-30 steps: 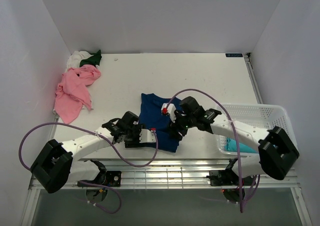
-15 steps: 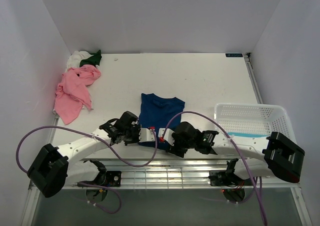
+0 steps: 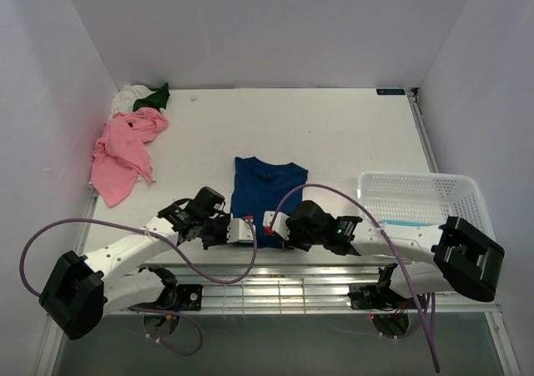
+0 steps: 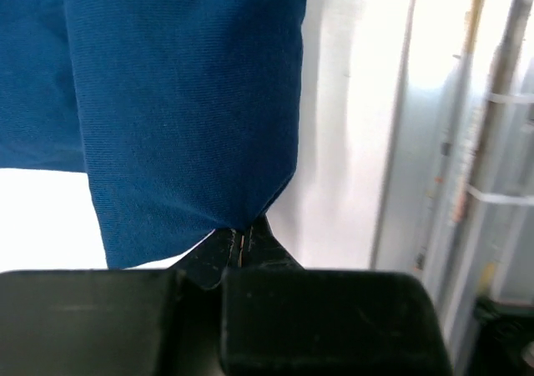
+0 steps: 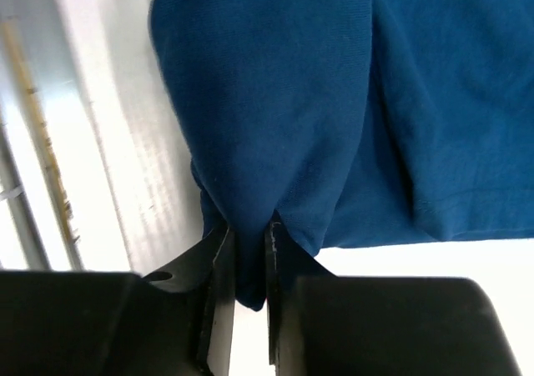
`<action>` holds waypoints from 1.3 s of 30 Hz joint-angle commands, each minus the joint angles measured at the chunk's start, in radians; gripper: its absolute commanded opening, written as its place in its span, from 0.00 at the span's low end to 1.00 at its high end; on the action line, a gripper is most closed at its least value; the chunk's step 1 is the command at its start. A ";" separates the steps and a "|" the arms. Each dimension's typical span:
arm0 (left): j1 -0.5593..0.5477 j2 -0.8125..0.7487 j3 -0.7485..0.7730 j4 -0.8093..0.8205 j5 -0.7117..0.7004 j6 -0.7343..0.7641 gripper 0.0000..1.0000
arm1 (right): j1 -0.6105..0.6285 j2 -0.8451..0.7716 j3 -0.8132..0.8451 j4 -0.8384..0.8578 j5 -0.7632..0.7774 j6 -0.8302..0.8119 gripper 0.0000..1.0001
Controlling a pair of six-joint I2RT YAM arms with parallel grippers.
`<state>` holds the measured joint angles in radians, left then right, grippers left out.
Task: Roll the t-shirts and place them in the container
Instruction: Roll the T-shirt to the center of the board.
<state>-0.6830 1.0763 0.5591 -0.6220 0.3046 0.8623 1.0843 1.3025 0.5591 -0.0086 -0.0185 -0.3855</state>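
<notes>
At worktop (image 3: 334, 134) near edge, L hand (image 4: 242, 243) & R hand (image 5: 249, 255) each clamp tight on navy t-shirt (image 3: 267, 186) hem; far-right-corner label (image 3: 390, 92) unreadable.

The top camera looks down over the whole table (image 3: 334, 134). Both wrist cameras look closely at the blue shirt (image 3: 269, 191), which all views share.

**No legible text**

You find no words, numbers or brand marks legible in any view. The small dark sticker (image 3: 390, 92) at the far right corner of the surface (image 3: 334, 134) is too small to read.
</notes>
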 commanded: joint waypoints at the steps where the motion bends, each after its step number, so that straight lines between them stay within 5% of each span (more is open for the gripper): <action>1: 0.033 0.010 0.079 -0.152 0.152 0.040 0.00 | -0.020 -0.086 -0.005 -0.080 -0.220 -0.064 0.11; 8: 0.083 0.100 0.197 -0.428 0.350 0.168 0.00 | -0.102 -0.083 0.038 -0.251 -0.572 -0.154 0.08; 16: 0.218 0.279 0.311 -0.561 0.433 0.238 0.00 | -0.286 0.070 0.127 -0.320 -0.750 -0.162 0.12; 23: 0.283 0.425 0.403 -0.513 0.436 0.181 0.00 | -0.376 0.150 0.206 -0.286 -0.709 -0.124 0.23; 30: 0.295 0.523 0.466 -0.498 0.450 0.089 0.00 | -0.440 0.126 0.240 -0.278 -0.693 -0.059 0.49; 39: 0.346 0.582 0.505 -0.486 0.444 0.031 0.00 | -0.454 -0.060 0.170 -0.261 -0.652 0.013 0.54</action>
<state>-0.3527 1.6558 1.0229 -1.1213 0.7151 0.9165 0.6258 1.3048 0.7532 -0.2867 -0.6807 -0.4202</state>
